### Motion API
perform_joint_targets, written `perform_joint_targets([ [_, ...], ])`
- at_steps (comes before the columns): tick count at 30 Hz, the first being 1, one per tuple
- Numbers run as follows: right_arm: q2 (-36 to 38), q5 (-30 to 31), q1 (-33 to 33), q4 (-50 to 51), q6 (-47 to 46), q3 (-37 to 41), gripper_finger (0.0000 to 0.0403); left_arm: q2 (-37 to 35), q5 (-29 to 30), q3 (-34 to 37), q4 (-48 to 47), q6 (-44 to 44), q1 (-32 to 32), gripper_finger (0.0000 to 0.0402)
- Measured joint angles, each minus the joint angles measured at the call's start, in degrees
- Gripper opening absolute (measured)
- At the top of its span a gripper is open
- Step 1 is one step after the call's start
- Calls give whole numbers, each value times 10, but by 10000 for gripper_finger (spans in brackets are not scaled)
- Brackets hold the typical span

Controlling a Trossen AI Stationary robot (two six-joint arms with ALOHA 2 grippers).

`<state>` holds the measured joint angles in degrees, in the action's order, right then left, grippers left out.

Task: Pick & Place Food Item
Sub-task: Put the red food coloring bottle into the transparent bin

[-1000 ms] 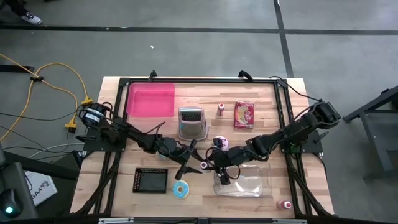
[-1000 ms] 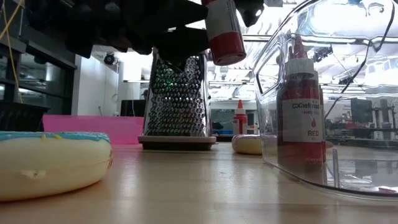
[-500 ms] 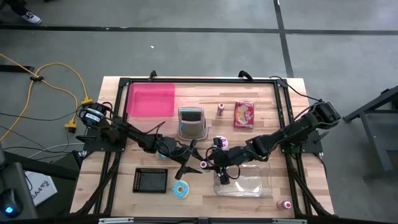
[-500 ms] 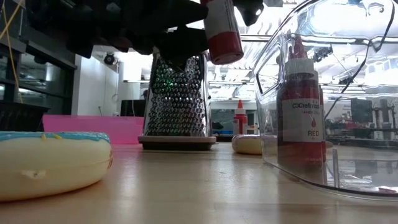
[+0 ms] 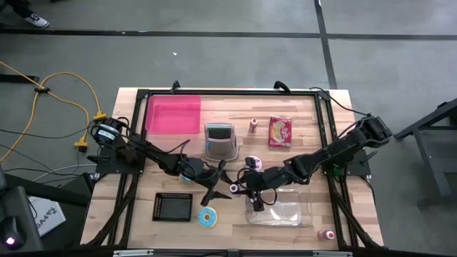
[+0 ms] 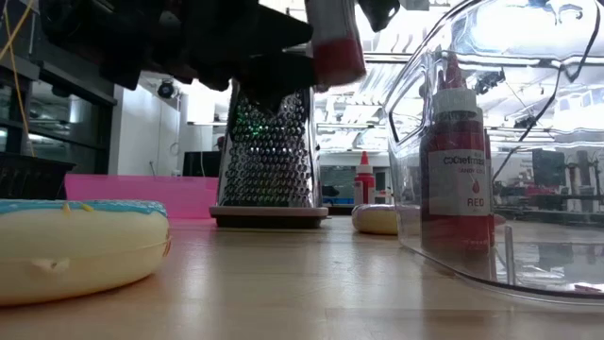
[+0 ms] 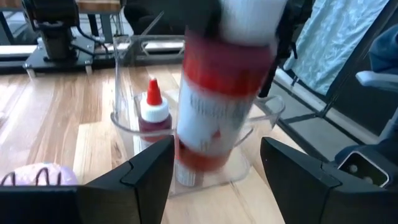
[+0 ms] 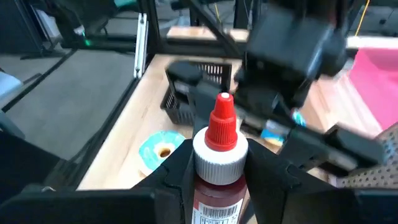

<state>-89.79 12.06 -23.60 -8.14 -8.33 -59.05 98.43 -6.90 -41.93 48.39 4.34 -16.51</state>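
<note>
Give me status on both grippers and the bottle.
Right gripper shut on red bottle, held above the table. Left gripper open, facing it. Clear bin below already holds two bottles; nothing in the way.

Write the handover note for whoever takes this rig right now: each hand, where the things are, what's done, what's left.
Right hand: shut on a red-capped bottle, held in the air mid-table beside the clear container.
Left hand: open, facing that bottle, holding nothing.
Two red bottles already stand in the clear container.
Done: handoff, as it looks; the right hand alone has the bottle.
Left: probably to set the held bottle into the container. Another small bottle stands by the grater, and one at the table's near right corner.
</note>
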Motion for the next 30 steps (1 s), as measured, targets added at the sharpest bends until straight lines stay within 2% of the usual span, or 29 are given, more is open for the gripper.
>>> perform_joint_targets([
  [9, 40, 7, -14, 8, 11, -1, 101, 0, 0, 0, -14, 1, 0, 233],
  [18, 103, 51, -56, 66, 5, 0, 101, 0, 1, 0, -23, 13, 0, 233],
  [24, 121, 66, -96, 121, -52, 0, 101, 0, 1, 0, -23, 17, -1, 233],
  [30, 107, 141, -161, 153, -99, 0, 101, 0, 1, 0, -25, 17, -1, 233],
])
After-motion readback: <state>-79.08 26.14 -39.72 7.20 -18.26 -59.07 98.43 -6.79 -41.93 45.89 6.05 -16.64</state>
